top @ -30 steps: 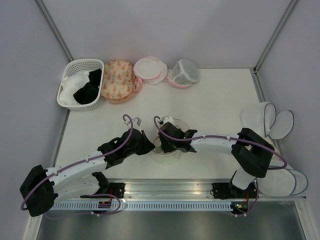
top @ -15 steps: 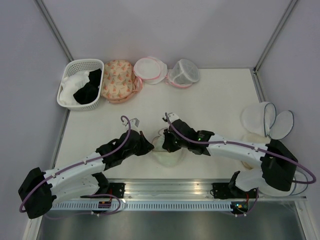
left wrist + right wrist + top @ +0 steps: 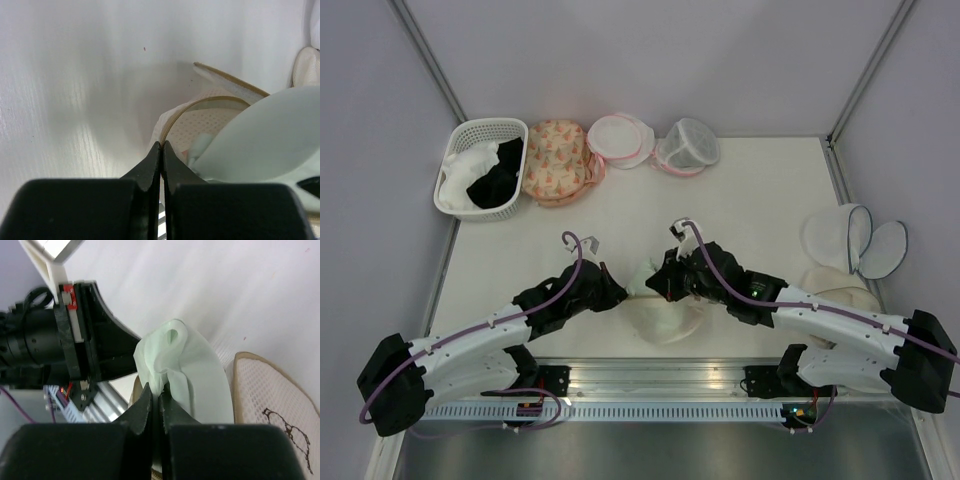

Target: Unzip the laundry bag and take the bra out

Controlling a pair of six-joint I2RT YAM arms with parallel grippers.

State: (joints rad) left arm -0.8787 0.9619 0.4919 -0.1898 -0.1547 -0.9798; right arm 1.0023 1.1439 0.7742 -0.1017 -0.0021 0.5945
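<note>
The laundry bag [image 3: 665, 318], cream-white mesh with beige zip trim, lies open near the table's front edge between my arms. My left gripper [image 3: 623, 294] is shut on its beige trim [image 3: 200, 102], with the tips [image 3: 161, 145] pinching the edge. My right gripper [image 3: 658, 280] is shut on the bra [image 3: 200, 375], a pale moulded cup that looks greenish-white here, and holds it partly lifted out of the bag. The bra also fills the right of the left wrist view [image 3: 265, 135]. The bag's face with its black drawing [image 3: 282, 426] shows beside the right gripper [image 3: 156, 390].
A white basket [image 3: 454, 190] with white and black garments, a peach floral bag [image 3: 558, 160] and two pink-trimmed round bags [image 3: 620, 140] [image 3: 687, 147] line the back. Blue-trimmed mesh bags [image 3: 850, 240] lie at the right edge. A metal rail runs along the front.
My right arm has risen, drawing the pale bra up out of the bag. The bag has shifted slightly right and spread open. The left gripper has kept its hold.
</note>
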